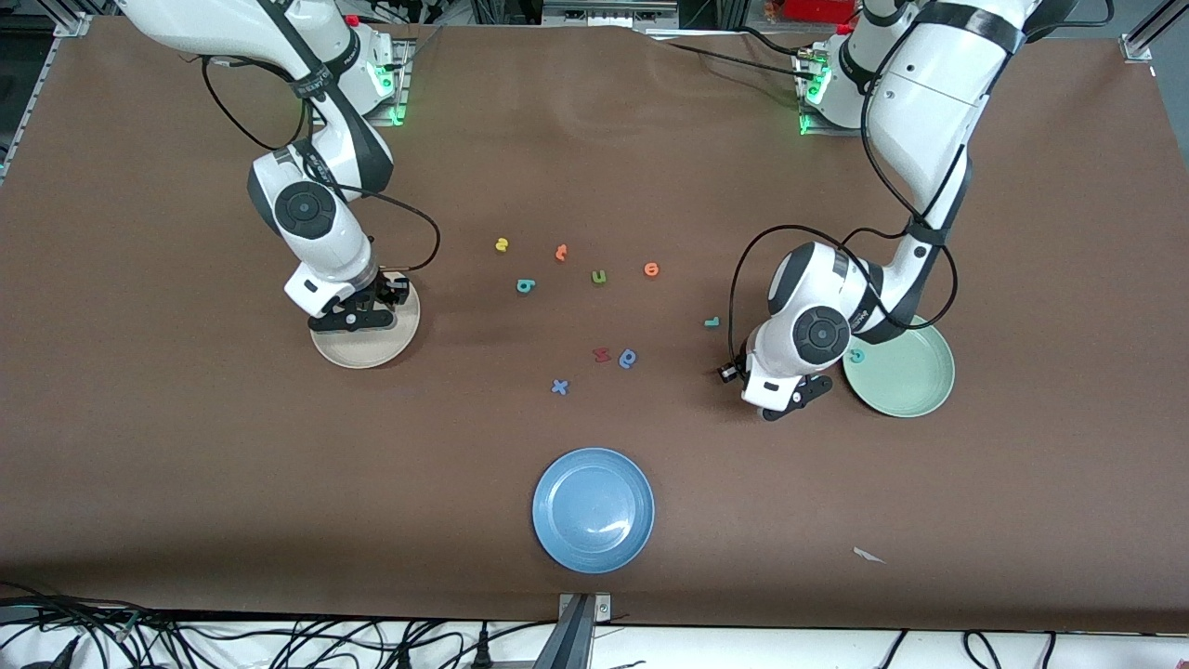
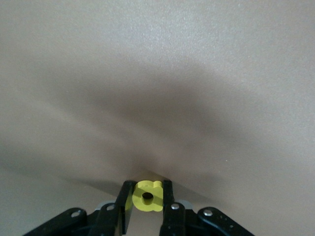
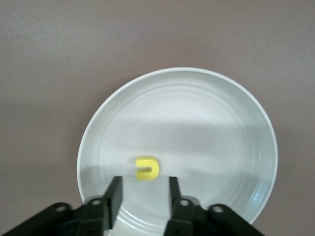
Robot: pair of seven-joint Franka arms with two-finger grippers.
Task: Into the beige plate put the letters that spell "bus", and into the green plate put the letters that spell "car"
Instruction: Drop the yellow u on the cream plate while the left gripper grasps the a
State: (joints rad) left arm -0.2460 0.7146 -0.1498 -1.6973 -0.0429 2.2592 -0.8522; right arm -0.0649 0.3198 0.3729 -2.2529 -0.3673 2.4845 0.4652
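My left gripper (image 2: 147, 184) is shut on a yellow "a" (image 2: 156, 200), low over the brown table beside the green plate (image 1: 915, 381); in the front view the left gripper (image 1: 785, 401) is hidden under its hand. A teal "c" (image 1: 856, 355) lies in that plate. Over the beige plate (image 3: 197, 123), my right gripper (image 3: 143, 179) is open, and a yellow "u" (image 3: 147, 168) lies in the plate just past its fingertips. In the front view the right gripper (image 1: 358, 311) covers part of the beige plate (image 1: 367, 351). Loose mid-table: yellow "s" (image 1: 502, 244), teal "b" (image 1: 526, 286), teal "r" (image 1: 712, 322).
Other letters are scattered mid-table: two orange ones (image 1: 561, 252) (image 1: 651, 269), a green "u" (image 1: 598, 276), a red one (image 1: 601, 354), a blue round one (image 1: 628, 357) and a blue "x" (image 1: 559, 386). A blue plate (image 1: 593, 509) sits nearest the front camera.
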